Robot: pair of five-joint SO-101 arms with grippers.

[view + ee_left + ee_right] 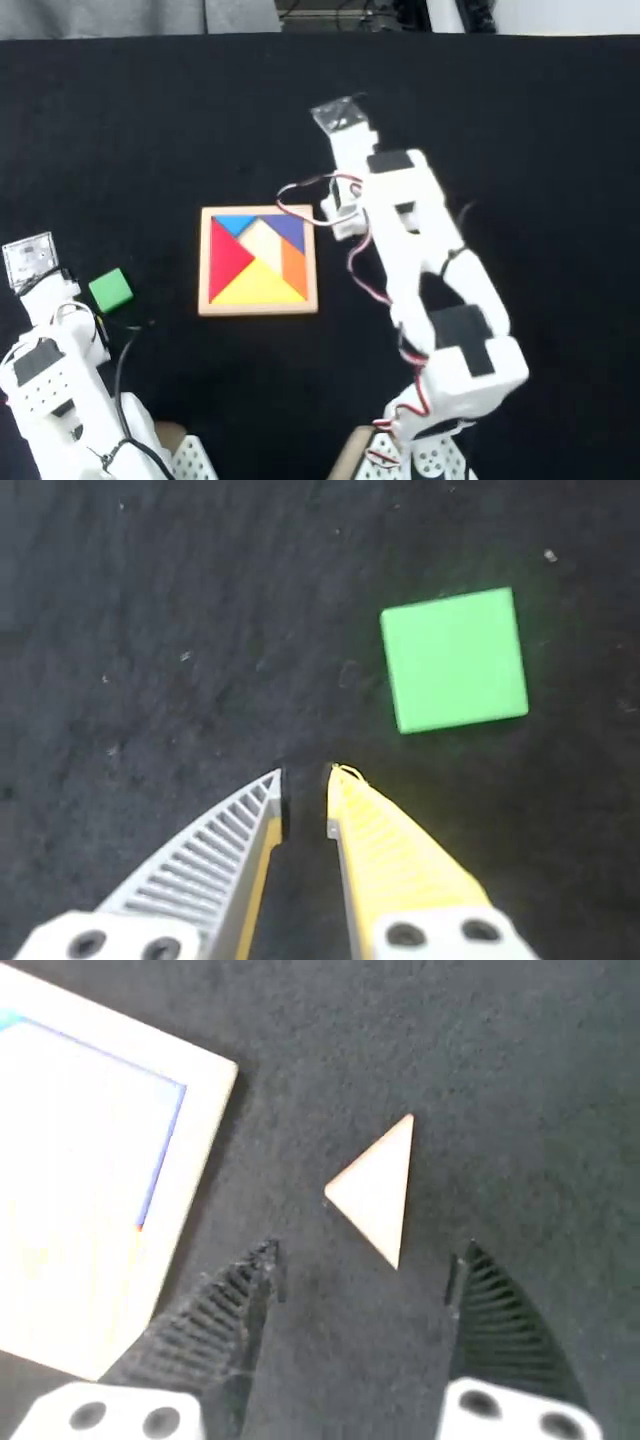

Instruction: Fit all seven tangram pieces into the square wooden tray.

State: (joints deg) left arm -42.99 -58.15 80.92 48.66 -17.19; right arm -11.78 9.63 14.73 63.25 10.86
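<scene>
Quick progress check, going left to right.

Got the left claw [307,777] pinched down to a thin slit, gripping nothing. Can see the green square [455,660] lying flat on the black table [150,130], just ahead of those tips and off to the yellow finger's side, not touching. Not picked up yet, so calling that one pending.

Next, the wooden tray [258,305], well apart from the left claw and just beside the right one. Counting five coloured pieces seated in there: red triangle [228,258], small blue triangle [235,224], purple-blue piece [287,230], orange piece [293,265], big yellow triangle [262,285]. Looks flush from the high view, though can't vouch for every edge. Leaves a pale patch [262,243] in the middle. Probably bare wood, i.e. the gap for the two stragglers, but can't tell for certain.

Then the right claw [367,1252], spread wide, holding nothing. Has the pale triangle [380,1192] flat on the table just ahead, roughly between the two tips, near the tray's rim but clear of it.

Reckon about five of seven done. Left to do: grab the triangle, grab the green square, drop both into that centre gap. Expecting a fiddly fit for those last two, with the rotation needing to be spot on.
</scene>
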